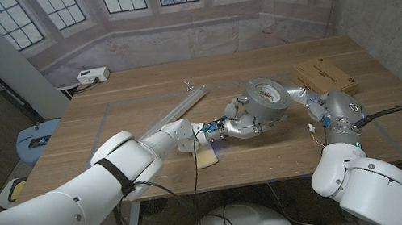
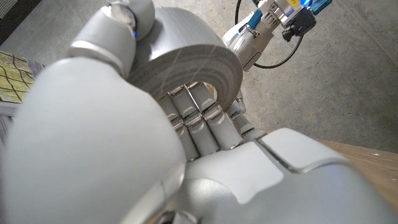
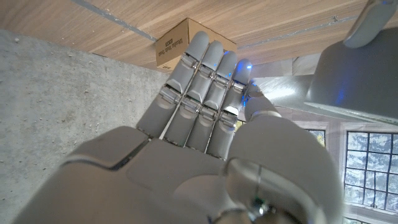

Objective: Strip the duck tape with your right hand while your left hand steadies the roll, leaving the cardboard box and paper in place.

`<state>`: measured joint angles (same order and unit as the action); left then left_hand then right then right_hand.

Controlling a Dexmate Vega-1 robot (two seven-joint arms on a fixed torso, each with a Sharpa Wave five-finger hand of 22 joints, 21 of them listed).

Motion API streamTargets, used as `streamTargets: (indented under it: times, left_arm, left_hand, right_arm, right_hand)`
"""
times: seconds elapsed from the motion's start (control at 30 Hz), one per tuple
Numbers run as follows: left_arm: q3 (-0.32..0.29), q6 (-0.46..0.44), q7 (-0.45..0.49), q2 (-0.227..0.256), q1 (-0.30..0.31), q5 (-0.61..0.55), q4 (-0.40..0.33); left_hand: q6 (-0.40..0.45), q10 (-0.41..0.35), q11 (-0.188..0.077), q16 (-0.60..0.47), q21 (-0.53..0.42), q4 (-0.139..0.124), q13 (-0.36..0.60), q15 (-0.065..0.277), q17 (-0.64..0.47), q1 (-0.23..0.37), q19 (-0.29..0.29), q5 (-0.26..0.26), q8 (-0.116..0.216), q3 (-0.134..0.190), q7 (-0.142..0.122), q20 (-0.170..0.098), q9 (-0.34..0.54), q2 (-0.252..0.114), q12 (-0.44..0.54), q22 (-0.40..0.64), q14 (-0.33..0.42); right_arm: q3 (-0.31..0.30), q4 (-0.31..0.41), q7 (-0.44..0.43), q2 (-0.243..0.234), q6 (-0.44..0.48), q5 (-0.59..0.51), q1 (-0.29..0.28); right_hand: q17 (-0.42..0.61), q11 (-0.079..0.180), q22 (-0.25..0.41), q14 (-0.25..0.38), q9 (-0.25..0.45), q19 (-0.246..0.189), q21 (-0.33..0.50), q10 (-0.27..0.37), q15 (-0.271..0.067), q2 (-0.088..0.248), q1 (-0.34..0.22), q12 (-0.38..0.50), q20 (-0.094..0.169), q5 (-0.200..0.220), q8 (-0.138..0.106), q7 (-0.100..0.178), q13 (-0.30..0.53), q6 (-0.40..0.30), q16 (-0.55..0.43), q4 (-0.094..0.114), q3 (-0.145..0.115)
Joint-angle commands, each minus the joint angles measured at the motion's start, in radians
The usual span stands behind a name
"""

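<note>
Above near the centre of the long brown wooden table [image 1: 139, 86], slightly toward the robot's right, is held the grey duct-tape roll w/ pale cardboard core [image 1: 267, 100], tilted so its open core faces up and toward the camera in head view; left hand [image 1: 242, 124] grips the roll from the robot's left side, fingers curled into and around it; left wrist view shows the same roll [image 2: 186, 65] w/ fingers [image 2: 200, 121] reaching into the core and the thumb over the grey outer band; right hand [image 1: 303, 100] is apart from the roll on its right side, with a strip of tape stretched between them; right wrist view shows that hand [image 3: 205, 118] w/ fingers straight and pressed together side by side, the end of the pulled-out tape strip held between thumb and fingers; flat brown cardboard box w/ black printing [image 1: 324, 75] lies near the table's right far portion, just beyond the right hand, also seen past the fingertips in right wrist view [image 3: 177, 42]; pale cream sheet of paper [image 1: 207, 156] lies on the table below the left wrist, partly covered by it; long clear plastic tube [image 1: 176, 110] lies diagonally on the table, left of the roll, apart from it
</note>
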<state>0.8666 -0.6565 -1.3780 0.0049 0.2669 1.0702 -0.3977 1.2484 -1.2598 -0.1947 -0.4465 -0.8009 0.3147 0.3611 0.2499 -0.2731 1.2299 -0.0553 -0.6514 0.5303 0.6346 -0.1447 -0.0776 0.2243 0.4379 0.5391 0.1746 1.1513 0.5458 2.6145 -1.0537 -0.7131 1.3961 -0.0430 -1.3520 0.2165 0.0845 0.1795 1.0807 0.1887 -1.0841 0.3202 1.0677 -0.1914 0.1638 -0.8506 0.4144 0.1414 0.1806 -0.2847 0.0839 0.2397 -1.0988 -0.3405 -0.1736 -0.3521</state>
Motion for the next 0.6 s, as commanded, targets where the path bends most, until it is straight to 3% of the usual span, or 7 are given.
streamTargets:
  times: [0.03, 0.2, 0.6]
  left_arm:
    - [-0.015, 0.004, 0.000, -0.003, 0.004, -0.017, 0.003]
    - [-0.021, 0.006, 0.000, -0.003, 0.005, -0.024, 0.005]
    - [-0.001, 0.008, 0.000, 0.003, 0.005, -0.015, -0.004]
  left_hand:
    - [0.072, -0.107, -0.007, -0.066, -0.164, -0.118, 0.444, -0.025, -0.311, 0.386, 0.000, -0.001, 0.468, 0.440, 0.028, -0.003, 0.331, -0.260, 0.158, 0.006, 0.155]
    - [0.071, -0.103, -0.007, -0.063, -0.168, -0.118, 0.447, -0.024, -0.309, 0.389, 0.004, 0.001, 0.469, 0.437, 0.029, 0.000, 0.335, -0.262, 0.158, 0.008, 0.150]
    - [0.065, -0.097, -0.006, -0.055, -0.179, -0.119, 0.449, -0.023, -0.301, 0.395, 0.014, 0.008, 0.462, 0.423, 0.028, 0.005, 0.334, -0.268, 0.153, 0.009, 0.143]
  right_arm:
    - [0.060, -0.097, 0.659, 0.235, 0.000, -0.928, -0.086]
    - [0.063, -0.115, 0.752, 0.268, 0.000, -1.043, -0.095]
    - [0.068, -0.116, 0.768, 0.278, 0.000, -1.099, -0.113]
  right_hand:
    - [0.008, 0.001, 0.004, 0.016, 0.004, -0.009, 0.010, 0.018, -0.039, 0.002, -0.020, 0.010, 0.007, 0.002, -0.003, 0.002, 0.008, -0.008, -0.009, -0.001, -0.011]
    - [0.011, 0.000, 0.005, 0.021, 0.005, -0.012, 0.011, 0.021, -0.038, 0.001, -0.029, 0.012, 0.008, 0.002, -0.002, -0.005, 0.013, -0.014, -0.010, 0.001, -0.015]
    - [0.018, 0.001, 0.006, 0.030, 0.008, -0.014, 0.013, 0.025, -0.037, -0.001, -0.038, 0.017, 0.009, 0.001, 0.004, -0.005, 0.025, -0.015, -0.009, 0.007, -0.020]
